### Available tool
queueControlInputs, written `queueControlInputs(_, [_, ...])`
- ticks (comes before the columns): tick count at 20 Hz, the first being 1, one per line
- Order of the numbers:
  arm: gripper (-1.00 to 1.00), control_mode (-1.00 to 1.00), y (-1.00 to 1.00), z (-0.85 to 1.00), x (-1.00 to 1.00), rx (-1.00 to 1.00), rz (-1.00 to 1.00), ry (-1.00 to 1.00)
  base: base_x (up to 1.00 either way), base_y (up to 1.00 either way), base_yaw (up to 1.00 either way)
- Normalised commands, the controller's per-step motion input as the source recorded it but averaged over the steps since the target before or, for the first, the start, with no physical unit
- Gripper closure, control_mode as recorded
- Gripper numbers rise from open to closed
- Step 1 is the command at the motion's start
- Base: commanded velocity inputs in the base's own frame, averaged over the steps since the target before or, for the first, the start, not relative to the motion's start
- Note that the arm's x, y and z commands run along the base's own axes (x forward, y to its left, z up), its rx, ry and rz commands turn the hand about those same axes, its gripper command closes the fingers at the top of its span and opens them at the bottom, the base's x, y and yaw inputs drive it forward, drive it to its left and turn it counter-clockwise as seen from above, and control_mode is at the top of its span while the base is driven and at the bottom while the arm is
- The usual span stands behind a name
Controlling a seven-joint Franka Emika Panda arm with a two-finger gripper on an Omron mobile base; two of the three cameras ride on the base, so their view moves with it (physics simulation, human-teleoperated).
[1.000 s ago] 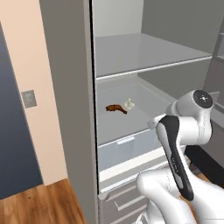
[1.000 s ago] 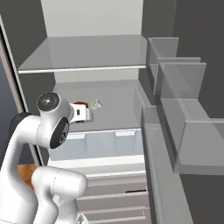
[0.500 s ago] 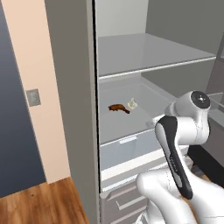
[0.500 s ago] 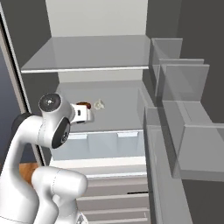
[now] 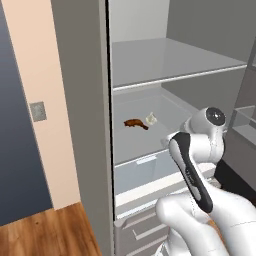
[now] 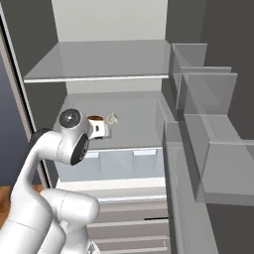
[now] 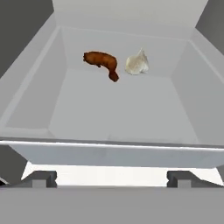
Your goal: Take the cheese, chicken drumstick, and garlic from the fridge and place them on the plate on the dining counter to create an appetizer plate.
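The fridge [image 5: 80,100] stands open in front of me. On its middle shelf [image 7: 113,113] lie the dark reddish-brown chicken drumstick [image 7: 102,61] [image 5: 135,123] [image 6: 94,118] and, just to its right, the whitish garlic [image 7: 136,64] [image 5: 150,119] [image 6: 113,118]. My gripper [image 7: 111,179] is open, with nothing between its widely spread fingertips [image 7: 40,178]. It hovers at the shelf's front edge, well short of both items. The cheese, the plate and the dining counter are out of view.
Another pale shelf [image 5: 165,62] hangs above the middle one. A clear drawer [image 5: 145,172] and grey drawers [image 6: 129,218] sit below it. Clear door bins [image 6: 203,114] stand at the right. A peach wall with a switch [image 5: 37,111] is to the left.
The whole picture has shifted slightly, so the camera has moved with the base. The arm's wrist has swung further in toward the shelf. Drumstick and garlic lie where they were.
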Motion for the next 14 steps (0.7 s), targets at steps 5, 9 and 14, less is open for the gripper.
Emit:
queueControlInputs(5, [-1.0, -1.0, 0.17, -0.04, 0.51, 0.01, 0.0, 0.07, 0.0, 0.0, 0.0])
queueControlInputs(9, [-1.0, -1.0, 0.3, -0.16, 0.48, 0.0, 0.0, 0.08, 0.0, 0.0, 0.0])
queueControlInputs(14, [-1.0, -1.0, 0.03, -0.33, 0.73, 0.03, 0.02, 0.06, 0.0, 0.0, 0.0])
